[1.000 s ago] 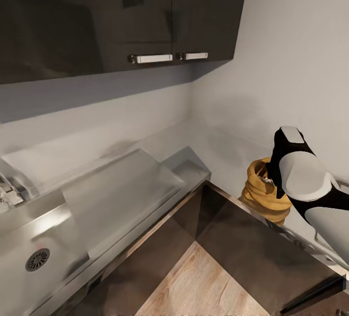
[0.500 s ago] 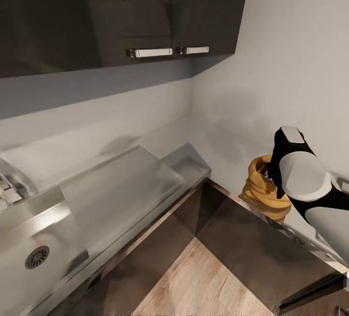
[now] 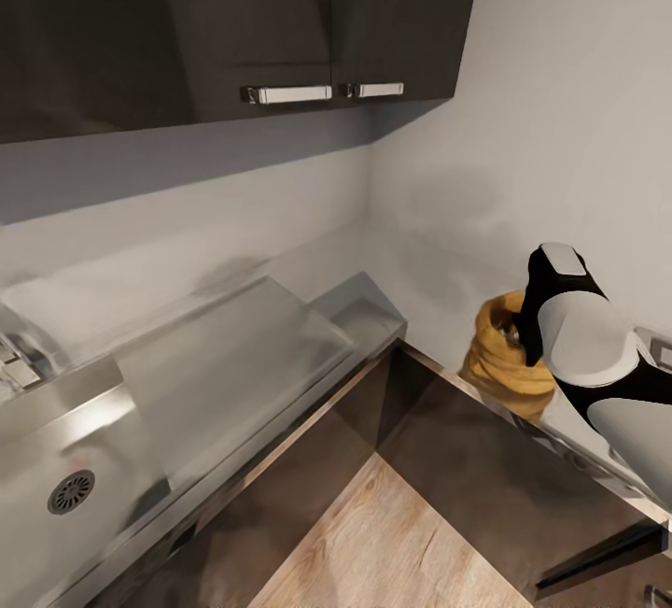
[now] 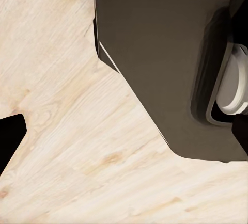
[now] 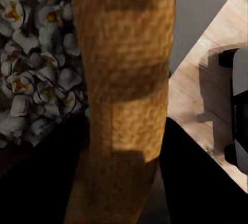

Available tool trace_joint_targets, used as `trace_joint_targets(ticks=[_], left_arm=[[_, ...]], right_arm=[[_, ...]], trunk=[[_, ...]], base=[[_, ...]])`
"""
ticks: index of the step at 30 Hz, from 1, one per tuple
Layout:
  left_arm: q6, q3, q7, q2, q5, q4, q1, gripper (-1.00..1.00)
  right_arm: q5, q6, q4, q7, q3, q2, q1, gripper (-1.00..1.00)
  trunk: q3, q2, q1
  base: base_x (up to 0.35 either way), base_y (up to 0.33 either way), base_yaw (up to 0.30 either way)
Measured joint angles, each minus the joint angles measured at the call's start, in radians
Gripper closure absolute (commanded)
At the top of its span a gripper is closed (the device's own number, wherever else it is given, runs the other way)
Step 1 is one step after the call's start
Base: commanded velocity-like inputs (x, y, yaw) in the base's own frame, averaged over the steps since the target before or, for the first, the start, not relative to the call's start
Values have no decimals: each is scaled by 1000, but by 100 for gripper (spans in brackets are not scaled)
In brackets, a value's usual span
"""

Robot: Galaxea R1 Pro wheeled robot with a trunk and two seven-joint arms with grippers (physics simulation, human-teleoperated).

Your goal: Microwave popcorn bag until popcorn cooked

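- One container leads our view: the popcorn bag [image 3: 499, 358], mustard-yellow and wrinkly, sits on the grey tabletop [image 3: 569, 421] near the wall corner, at the right of the head view.
- Inside it we see the popcorn [image 5: 36, 53], a heap of whitish puffed pieces with yellow centres, right behind the rolled rim in the right wrist view.
- Our right gripper [image 3: 532, 342] comes down over the bag's mouth, its black and white arm angling in from the lower right of the head view and covering the bag's right side.
- Close up, the bag's rim wall [image 5: 124, 95] runs between two dark shapes that we take for the fingers, one on the popcorn side and one outside; they look clamped on the rim, so we call it a grip on the bag.
- Our left wrist camera looks down on pale wood floor [image 4: 67, 131] and a dark rounded body [image 4: 155, 53] with a white round part [image 4: 232, 84] at its edge; the left fingers' state we cannot tell.
- To the left in the head view lies a steel sink [image 3: 84, 468] with a round drain [image 3: 72, 491] and a smooth draining board [image 3: 233, 346].
- Dark glossy wall cabinets [image 3: 187, 20] with two silver handles [image 3: 289, 93] hang above.
- Much of the bag is hidden by the arm, and the tabletop's far right is cut off by the frame.
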Motion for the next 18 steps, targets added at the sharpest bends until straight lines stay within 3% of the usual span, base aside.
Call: trace_joint_targets(ticks=[18], left_arm=[[0, 0, 0, 0, 0, 0, 0, -100]], right_arm=[[-1, -3, 0, -3, -9, 0, 0, 100]], trunk=[[8, 0, 0]], base=[[0, 0, 0]])
